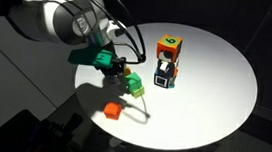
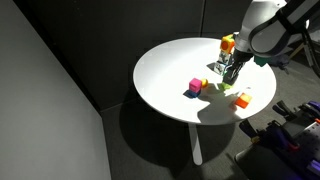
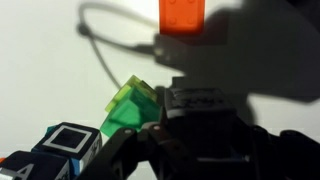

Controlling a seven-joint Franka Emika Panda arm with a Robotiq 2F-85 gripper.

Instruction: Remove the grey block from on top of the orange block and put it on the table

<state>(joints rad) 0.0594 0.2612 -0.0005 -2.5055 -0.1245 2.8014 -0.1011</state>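
The orange block [image 1: 113,110] sits alone on the white table [image 1: 214,104] near its front edge, with nothing on top of it. It also shows at the top of the wrist view [image 3: 182,15]. My gripper [image 1: 119,72] hangs above the table beside a green block [image 1: 132,83]. In the wrist view my jaws [image 3: 205,112] look shut on a dark grey block [image 3: 205,98] that lies in shadow. The green block [image 3: 135,105] is just beside the jaws. In an exterior view the gripper [image 2: 231,72] is over the table.
A stack stands close by, with an orange cube with a green mark [image 1: 168,46] on top and a black cube with white markings [image 1: 163,78] at the bottom [image 3: 70,142]. A magenta cube [image 2: 195,87] lies apart. The table edge is near the orange block.
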